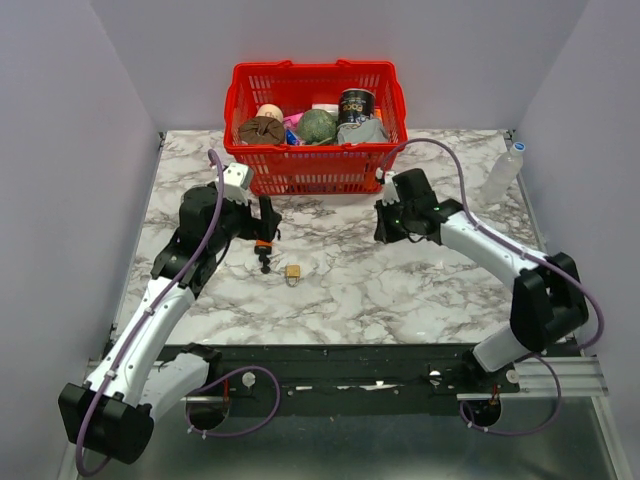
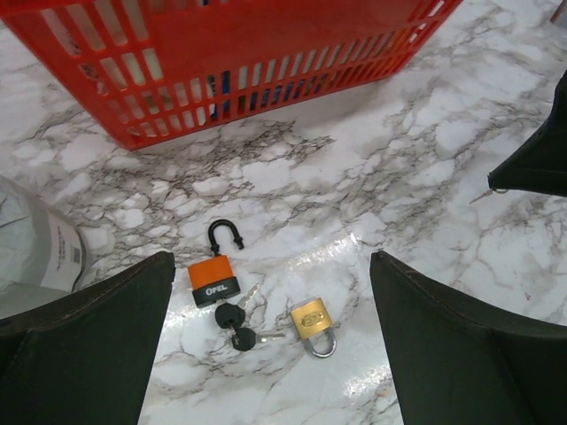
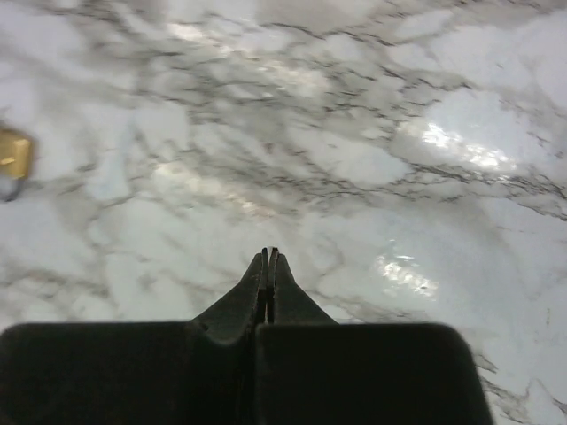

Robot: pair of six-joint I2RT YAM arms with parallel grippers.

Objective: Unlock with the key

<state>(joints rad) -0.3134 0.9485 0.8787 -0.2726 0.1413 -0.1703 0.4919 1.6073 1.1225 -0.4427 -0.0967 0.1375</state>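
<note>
On marble table (image 2: pixel 399 177), key (image 2: pixel 244 338), blade toward brass padlock (image 2: pixel 312 320).

The only wording that can be read is on the orange-and-black padlock (image 2: pixel 213 282) lying on the marble tabletop (image 2: pixel 425 133): white capitals on the black band of its body that look like "OPEL". The small brass padlock (image 2: pixel 312 320) near it carries a stamped mark on its face, and the white object (image 2: pixel 35 252) at the left edge of the left wrist view has a label of fine print, but both are too small to read. In the top view the dark can (image 1: pixel 356 104) in the red basket (image 1: pixel 315 170) has a printed label that is too blurred to make out.
</note>
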